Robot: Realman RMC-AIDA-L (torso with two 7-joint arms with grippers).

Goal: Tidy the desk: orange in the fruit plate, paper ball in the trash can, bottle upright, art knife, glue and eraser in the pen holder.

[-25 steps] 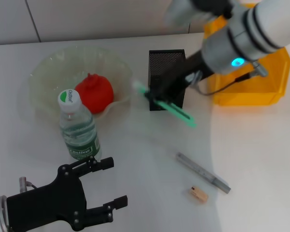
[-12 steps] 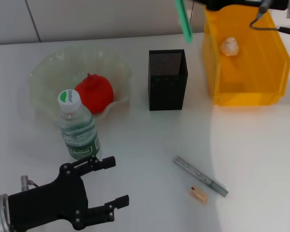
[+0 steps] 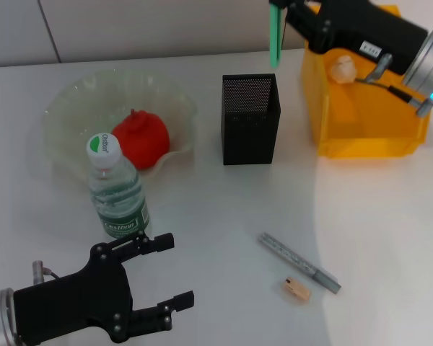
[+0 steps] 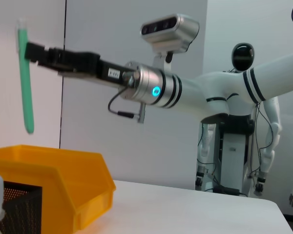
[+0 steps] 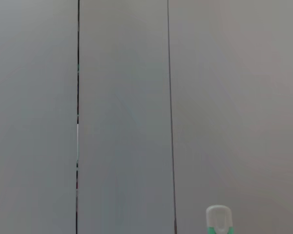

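Glue (image 3: 275, 32) upright in right claw (image 3: 289, 13)

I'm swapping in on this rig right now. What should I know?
Right gripper: shut on glue, held upright above the pen holder.
Left gripper: open, idle near the bottle.
Done: orange in fruit plate, paper ball in trash can, bottle upright.
Left: drop glue in; then knife and eraser, both on the desk.
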